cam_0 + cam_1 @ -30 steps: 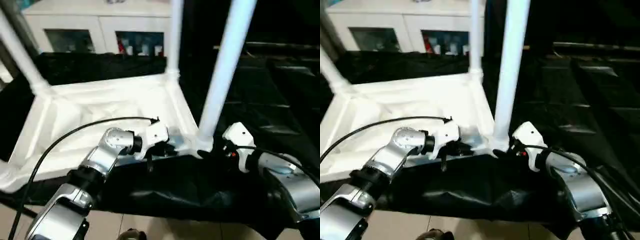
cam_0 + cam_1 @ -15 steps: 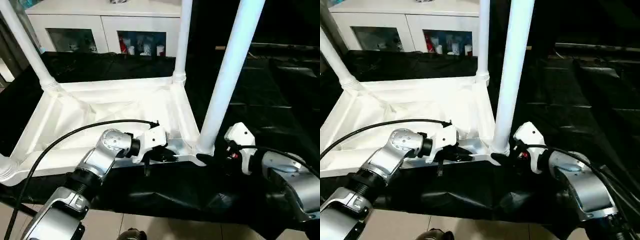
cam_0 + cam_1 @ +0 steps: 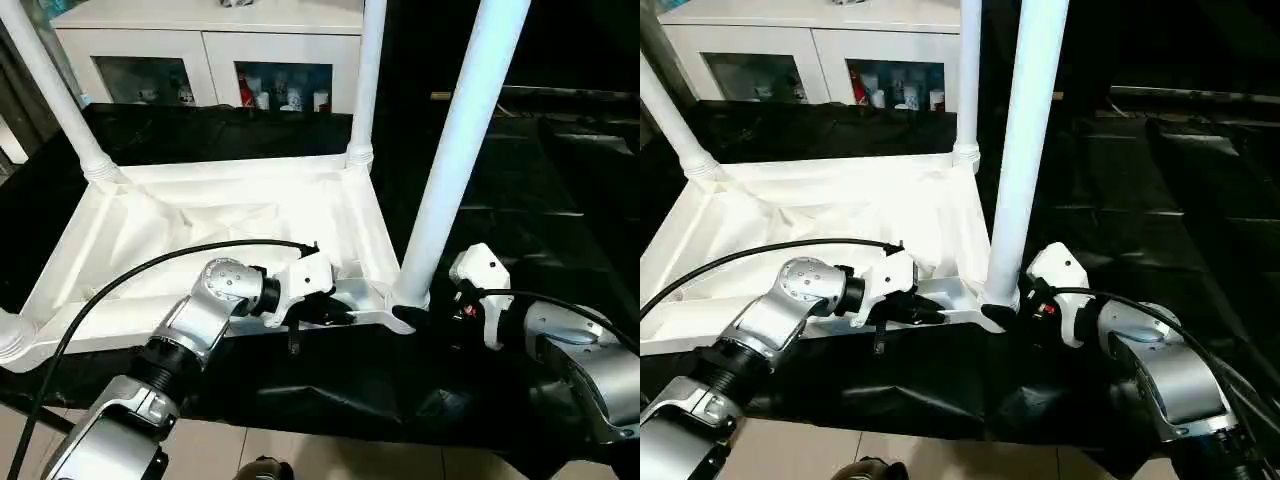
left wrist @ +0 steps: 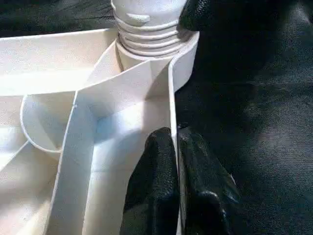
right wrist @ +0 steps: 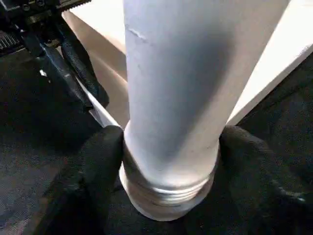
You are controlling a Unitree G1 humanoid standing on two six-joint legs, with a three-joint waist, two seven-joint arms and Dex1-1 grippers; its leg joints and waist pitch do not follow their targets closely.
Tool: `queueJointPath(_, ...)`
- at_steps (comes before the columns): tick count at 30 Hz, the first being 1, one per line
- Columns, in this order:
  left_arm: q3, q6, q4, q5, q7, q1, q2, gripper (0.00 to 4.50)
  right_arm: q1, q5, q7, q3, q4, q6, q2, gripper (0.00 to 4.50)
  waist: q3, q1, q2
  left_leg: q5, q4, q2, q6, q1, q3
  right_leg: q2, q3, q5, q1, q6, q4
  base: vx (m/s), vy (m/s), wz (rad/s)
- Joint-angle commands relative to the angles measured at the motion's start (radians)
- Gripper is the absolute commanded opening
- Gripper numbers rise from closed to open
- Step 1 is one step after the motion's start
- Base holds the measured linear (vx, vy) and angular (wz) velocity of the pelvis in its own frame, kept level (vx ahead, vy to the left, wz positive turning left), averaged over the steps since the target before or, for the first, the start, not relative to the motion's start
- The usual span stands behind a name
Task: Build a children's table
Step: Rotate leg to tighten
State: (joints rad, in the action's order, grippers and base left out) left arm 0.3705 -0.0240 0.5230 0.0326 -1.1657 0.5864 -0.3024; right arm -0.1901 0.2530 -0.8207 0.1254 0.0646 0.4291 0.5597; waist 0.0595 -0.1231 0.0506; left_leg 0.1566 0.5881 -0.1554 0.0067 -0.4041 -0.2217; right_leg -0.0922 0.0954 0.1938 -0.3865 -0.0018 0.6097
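White plastic leg stands upright between the right gripper fingers, which clasp its threaded base at the tabletop corner socket, while the left gripper, beside it, pinches the tabletop's rim.

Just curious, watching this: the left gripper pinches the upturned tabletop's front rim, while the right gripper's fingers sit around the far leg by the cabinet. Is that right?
Not quite. The right gripper sits around the base of the near leg, at the front corner, as the right wrist view shows. The left gripper does pinch the tabletop's front rim.
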Motion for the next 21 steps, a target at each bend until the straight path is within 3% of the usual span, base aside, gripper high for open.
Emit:
queueJointPath(1,0.008,0.007,-0.055,-0.016,-0.026,0.011,0.002,0.00,-0.006,0.016,-0.011,-0.014,-0.005,0.007,-0.003,2.91,-0.066,0.002,-0.018,0.284,-0.070,-0.096,0.017,0.037,0.059,-0.097,-0.067,0.246,0.029,-0.190,-0.085,0.000,0.000,0.00)
queueJointPath(14,0.005,-0.005,-0.044,-0.006,0.006,0.015,0.016,0.00,0.011,0.024,0.024,-0.025,-0.016,0.000,-0.038,2.72,-0.068,0.004,-0.017,0.280,-0.069,-0.095,0.017,0.037,0.058,-0.096,-0.067,0.238,0.030,-0.195,-0.084,0.000,0.000,0.00)
queueJointPath(18,-0.024,-0.046,0.063,0.055,0.198,0.065,0.069,0.00,-0.013,-0.017,0.235,-0.072,-0.091,-0.004,-0.160,2.72,-0.067,0.012,-0.018,0.317,-0.068,-0.089,-0.009,0.042,0.059,-0.096,-0.065,0.284,0.021,-0.197,-0.090,0.000,0.000,0.00)
queueJointPath(19,-0.031,-0.059,0.084,0.060,0.234,0.075,0.083,0.00,-0.019,-0.022,0.281,-0.083,-0.107,-0.006,-0.190,2.72,-0.065,0.014,-0.019,0.322,-0.070,-0.089,-0.014,0.039,0.061,-0.098,-0.064,0.305,0.025,-0.190,-0.092,0.000,0.000,0.00)
queueJointPath(20,-0.043,-0.092,0.123,0.070,0.316,0.096,0.124,0.00,-0.037,-0.028,0.417,-0.123,-0.156,-0.010,-0.277,2.68,-0.065,0.013,-0.017,0.331,-0.071,-0.090,-0.022,0.043,0.062,-0.099,-0.065,0.335,0.022,-0.176,-0.097,0.000,0.000,0.00)
queueJointPath(21,-0.043,-0.094,0.125,0.070,0.322,0.097,0.127,0.00,-0.038,-0.028,0.425,-0.126,-0.159,-0.010,-0.283,2.66,-0.065,0.018,-0.014,0.344,-0.072,-0.091,-0.035,0.045,0.064,-0.099,-0.065,0.337,0.018,-0.178,-0.097,0.000,0.000,0.00)
